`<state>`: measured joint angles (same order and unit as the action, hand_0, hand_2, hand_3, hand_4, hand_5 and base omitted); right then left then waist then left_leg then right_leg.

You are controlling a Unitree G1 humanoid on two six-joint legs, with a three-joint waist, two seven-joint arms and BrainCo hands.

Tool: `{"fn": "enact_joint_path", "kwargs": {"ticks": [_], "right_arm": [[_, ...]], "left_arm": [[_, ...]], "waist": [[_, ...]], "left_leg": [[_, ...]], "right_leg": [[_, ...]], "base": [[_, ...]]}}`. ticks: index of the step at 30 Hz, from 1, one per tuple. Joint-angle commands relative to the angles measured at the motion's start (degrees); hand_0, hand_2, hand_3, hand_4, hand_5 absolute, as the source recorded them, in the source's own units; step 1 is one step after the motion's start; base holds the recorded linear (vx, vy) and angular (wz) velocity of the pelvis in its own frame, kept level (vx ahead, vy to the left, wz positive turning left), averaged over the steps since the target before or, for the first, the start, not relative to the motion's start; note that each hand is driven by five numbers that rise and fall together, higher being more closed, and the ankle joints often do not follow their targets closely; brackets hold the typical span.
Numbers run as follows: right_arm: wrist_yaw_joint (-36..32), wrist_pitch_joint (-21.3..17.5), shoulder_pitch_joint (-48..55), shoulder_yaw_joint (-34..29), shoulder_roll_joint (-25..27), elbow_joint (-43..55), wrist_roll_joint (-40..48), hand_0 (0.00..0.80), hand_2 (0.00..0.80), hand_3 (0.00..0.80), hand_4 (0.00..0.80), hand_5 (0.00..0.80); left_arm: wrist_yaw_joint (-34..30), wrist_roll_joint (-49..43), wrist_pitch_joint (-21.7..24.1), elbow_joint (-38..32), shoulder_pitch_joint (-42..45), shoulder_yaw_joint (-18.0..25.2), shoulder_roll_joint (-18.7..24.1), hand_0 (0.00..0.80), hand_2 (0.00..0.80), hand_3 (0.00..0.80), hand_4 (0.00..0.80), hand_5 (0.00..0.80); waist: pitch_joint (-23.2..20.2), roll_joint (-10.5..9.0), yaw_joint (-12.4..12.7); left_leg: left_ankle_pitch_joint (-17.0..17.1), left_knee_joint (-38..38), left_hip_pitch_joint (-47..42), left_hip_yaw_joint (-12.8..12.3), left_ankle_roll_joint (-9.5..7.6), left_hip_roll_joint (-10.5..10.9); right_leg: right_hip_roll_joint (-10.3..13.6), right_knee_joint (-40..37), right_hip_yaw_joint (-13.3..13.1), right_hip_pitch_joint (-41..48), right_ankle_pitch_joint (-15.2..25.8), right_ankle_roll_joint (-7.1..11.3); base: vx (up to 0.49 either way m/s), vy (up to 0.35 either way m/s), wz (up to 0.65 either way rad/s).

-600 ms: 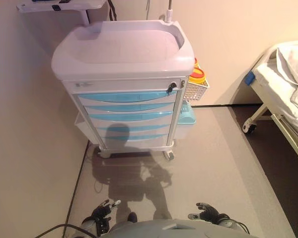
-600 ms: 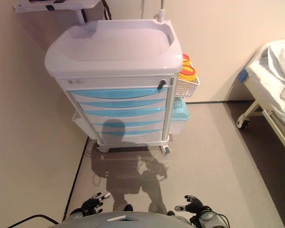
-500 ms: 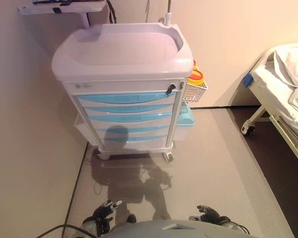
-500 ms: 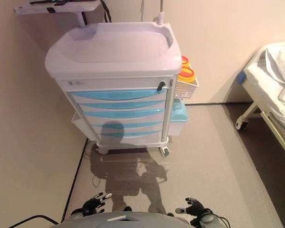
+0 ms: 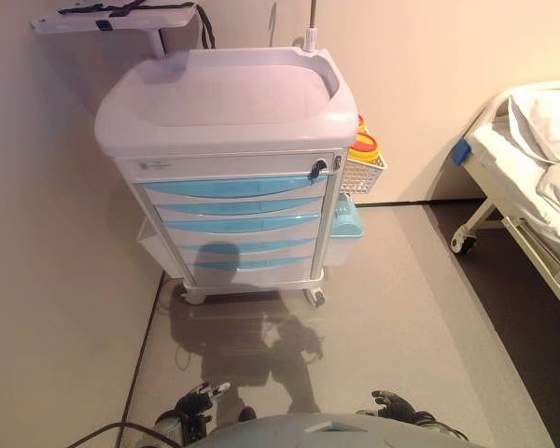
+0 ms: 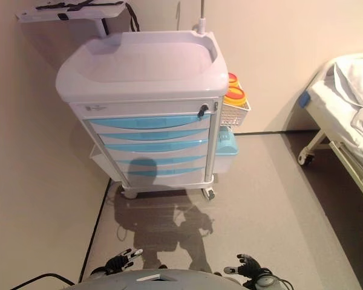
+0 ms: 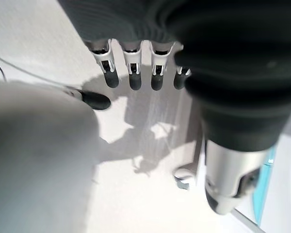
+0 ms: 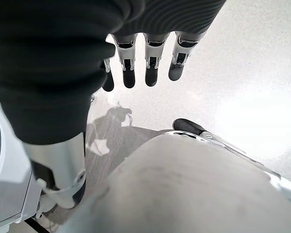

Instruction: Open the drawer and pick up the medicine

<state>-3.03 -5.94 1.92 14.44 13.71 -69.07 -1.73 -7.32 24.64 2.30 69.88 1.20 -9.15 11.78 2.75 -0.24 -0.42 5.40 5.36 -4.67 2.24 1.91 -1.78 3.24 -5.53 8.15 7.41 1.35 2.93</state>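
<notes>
left hand (image 7: 131, 73): fingers relaxed, empty | right hand (image 8: 145, 63): same | drawer (image 5: 235, 188): closed

We see a pale lavender-grey plastic medical cart (image 5: 226, 103) with glossy light-blue drawer fronts (image 5: 234, 188), a white wire side basket (image 5: 362, 174) holding yellow-and-red lidded containers (image 5: 365, 146), and a white-sheeted bed (image 5: 532, 149) with a blue corner bumper (image 5: 461, 150).

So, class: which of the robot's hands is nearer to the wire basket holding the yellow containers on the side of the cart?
Right. The right hand hangs low on the same side as the wire basket; the left hand hangs low on the far side. Both are well short of the cart, holding nothing.
</notes>
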Motion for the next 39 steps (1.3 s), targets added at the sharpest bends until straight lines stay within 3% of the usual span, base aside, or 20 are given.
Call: {"fn": "enact_joint_path", "kwargs": {"ticks": [1,8,13,21,31,39], "right_arm": [[0.1,-0.5,-3.6,0.6,-1.4,-1.3,-0.7,0.0,0.0,0.0,0.0,0.0],[0.3,-0.8,-3.3,0.4,-0.8,-1.7,-0.9,0.0,0.0,0.0,0.0,0.0],[0.3,-0.7,-3.6,0.6,0.3,-1.2,-0.6,0.0,0.0,0.0,0.0,0.0],[1.4,-0.7,-7.1,0.7,2.1,1.0,4.5,0.0,0.0,0.0,0.0,0.0],[2.7,-1.9,-9.9,1.2,3.1,3.2,7.9,0.0,0.0,0.0,0.0,0.0],[3.6,-4.5,-10.5,1.5,4.5,4.3,12.8,0.0,0.0,0.0,0.0,0.0]], "left_arm": [[0.8,-2.4,-1.2,3.5,-3.4,0.4,-0.8,0.0,0.0,0.0,0.0,0.0],[4.5,-7.0,-4.1,4.7,-3.3,0.0,0.4,0.0,0.0,0.0,0.0,0.0],[4.8,-4.1,-2.7,4.4,-3.3,1.0,1.3,0.0,0.0,0.0,0.0,0.0],[1.2,10.7,7.0,-1.3,-8.2,2.9,2.0,0.0,0.0,0.0,0.0,0.0],[-1.2,26.6,16.1,-11.3,-20.1,3.9,1.6,0.0,0.0,0.0,0.0,0.0],[-11.9,47.8,20.7,-20.2,-32.8,5.2,5.4,0.0,0.0,0.0,0.0,0.0]], "waist": [[2.6,-1.58,0.3],[3.6,-1.25,0.0],[5.1,-0.76,-0.4],[12.5,-0.99,-1.4],[21.2,-3.36,-4.5],[24.9,-5.85,-7.2]], "left_leg": [[-9.4,-0.4,-2.7,-2.7,-4.19,5.6],[-9.1,-0.4,-2.0,-2.7,-4.29,5.7],[-8.9,-0.6,-1.3,-3.0,-4.56,5.8],[-9.4,-5.3,5.3,-5.7,-5.88,5.9],[-13.1,-19.3,17.8,-11.0,-7.27,5.1],[-16.6,-29.6,27.5,-12.2,-7.51,3.4]], "right_leg": [[-1.8,2.6,-1.4,-0.9,-2.0,0.72],[-1.6,2.7,-1.7,-1.9,-1.7,0.86],[-1.4,3.8,-2.5,-3.5,-1.8,0.8],[-0.5,8.6,-5.4,-11.8,-1.0,0.78],[0.6,16.6,-10.0,-23.0,0.0,1.4],[-1.0,23.4,-11.9,-31.8,-1.1,0.32]], "base": [[0.0,0.0,0.0],[0.006,0.011,-0.01],[0.025,0.06,-0.06],[-0.108,0.066,-0.12],[-0.091,0.067,-0.27],[-0.067,0.025,-0.18]]}}
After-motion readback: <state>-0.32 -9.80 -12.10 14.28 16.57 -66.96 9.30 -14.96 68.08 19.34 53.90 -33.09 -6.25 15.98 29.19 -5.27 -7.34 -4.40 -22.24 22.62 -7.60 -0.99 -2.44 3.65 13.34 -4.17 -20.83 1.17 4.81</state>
